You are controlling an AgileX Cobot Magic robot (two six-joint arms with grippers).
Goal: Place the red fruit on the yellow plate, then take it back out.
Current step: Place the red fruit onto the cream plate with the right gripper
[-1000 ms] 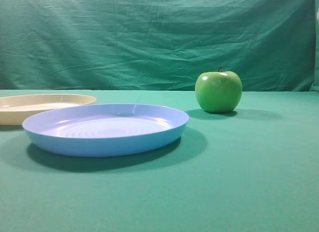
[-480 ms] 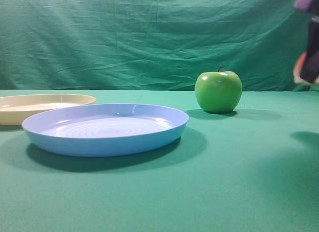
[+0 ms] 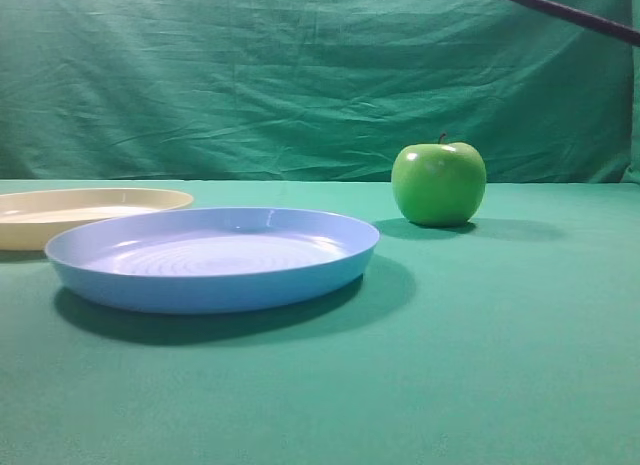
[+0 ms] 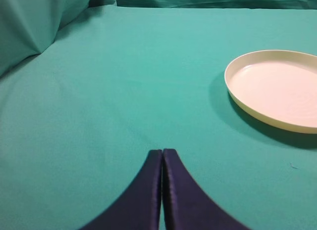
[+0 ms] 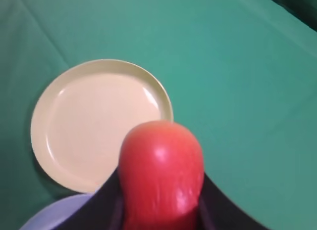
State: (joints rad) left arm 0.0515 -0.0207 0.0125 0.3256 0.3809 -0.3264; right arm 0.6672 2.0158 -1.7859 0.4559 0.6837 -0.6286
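My right gripper (image 5: 161,210) grips the red fruit (image 5: 162,170) above the yellow plate (image 5: 94,123). My left gripper (image 4: 162,158) is fully closed, empty

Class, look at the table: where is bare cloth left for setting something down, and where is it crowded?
Bare cloth lies in front of the blue plate, and right of it below the green apple. The yellow plate itself is empty. Crowded: the left, where both plates nearly overlap.

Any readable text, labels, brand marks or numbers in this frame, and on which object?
None: no words, numbers or signs can be read on the yellow plate, blue plate, green apple, red fruit, green cloth or either hand.
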